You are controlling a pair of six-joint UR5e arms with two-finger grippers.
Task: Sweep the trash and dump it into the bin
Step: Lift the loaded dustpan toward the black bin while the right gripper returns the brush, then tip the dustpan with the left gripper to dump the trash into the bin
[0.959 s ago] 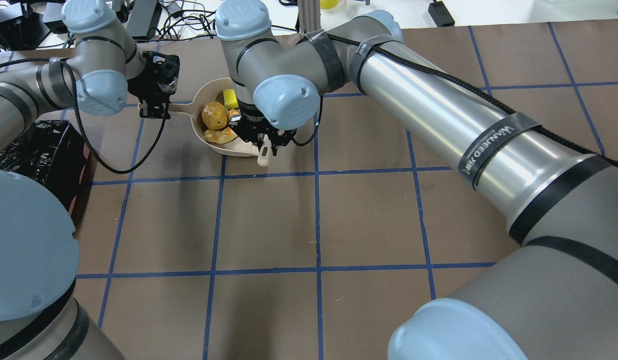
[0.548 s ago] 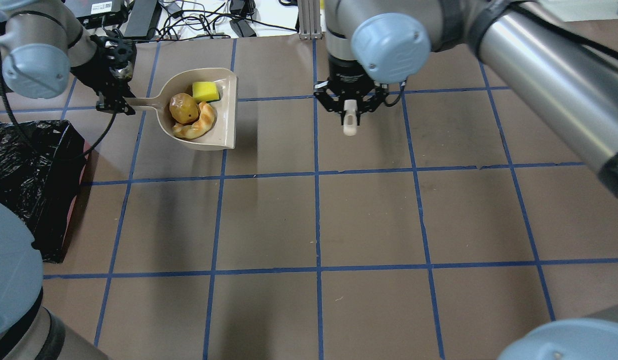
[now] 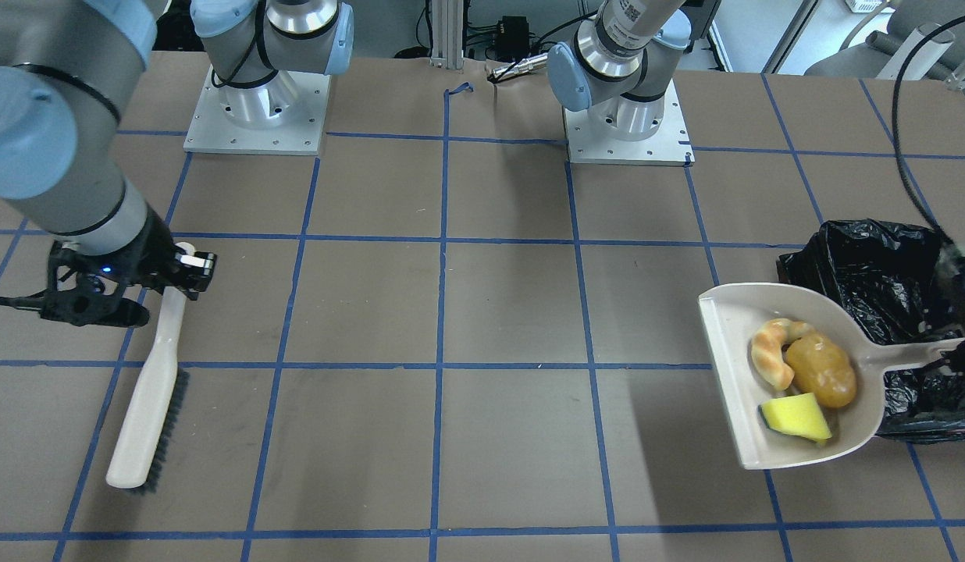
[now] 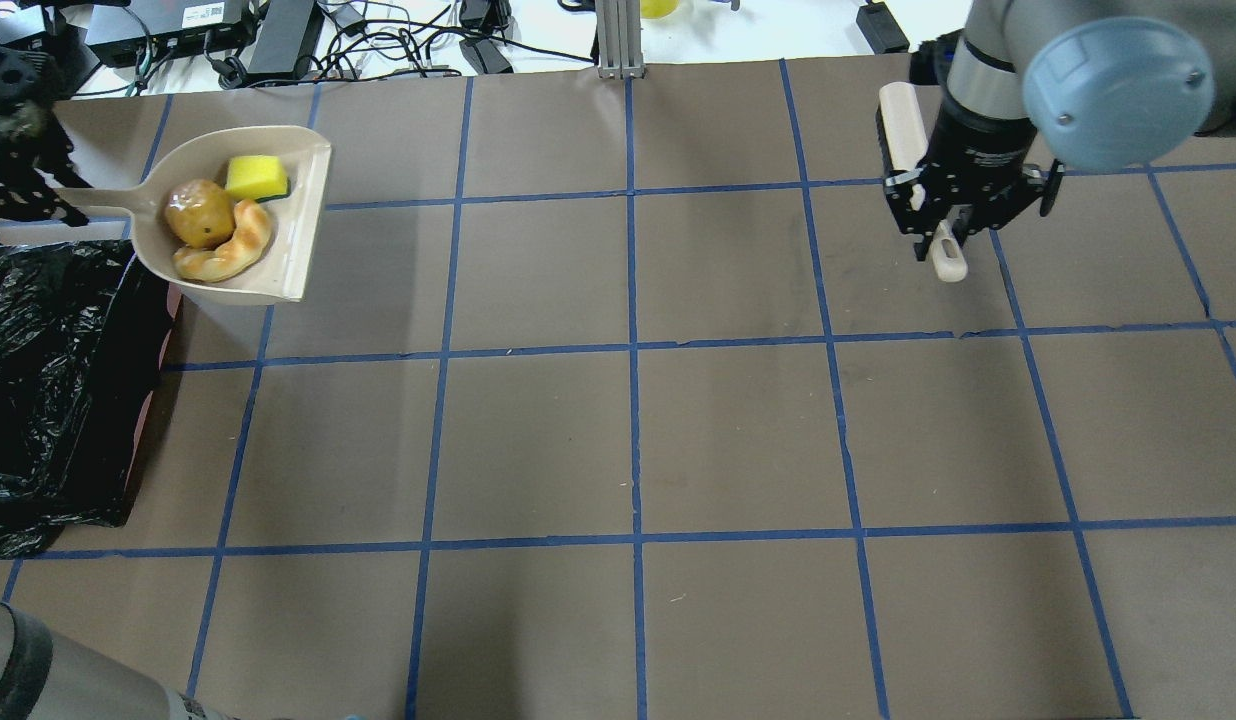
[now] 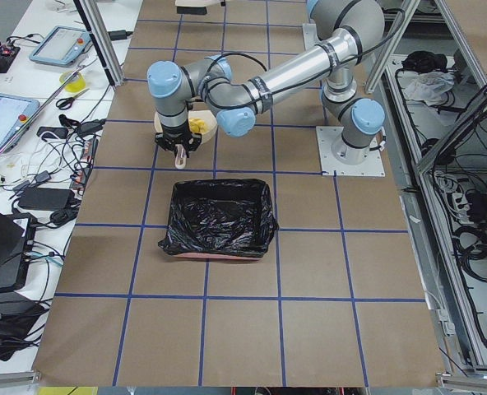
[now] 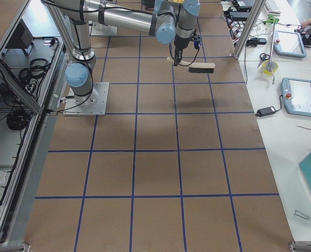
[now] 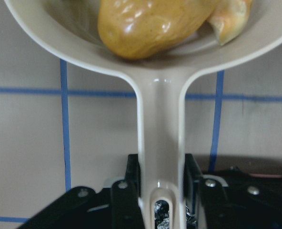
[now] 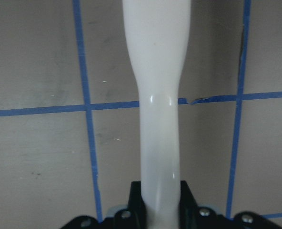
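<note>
Carrying dustpan (image 4: 296,235) nearer bin (image 4: 48,380), left claw (image 4: 48,203) clamped on it; right claw (image 4: 943,228) gripping brush (image 3: 151,406), swung rightward.

Brown table (image 4: 738,440), tangled cables (image 4: 378,45)

The light is bright and even and comes from above. Soft grey shadows lie on the brown table (image 4: 738,430) beside the dustpan (image 4: 303,220). The bin (image 3: 865,265) bag shines in spots. Small white glints sit on the round pastry (image 7: 146,24) and the brush (image 8: 160,71). The wrist views look a little blurry up close.
</note>
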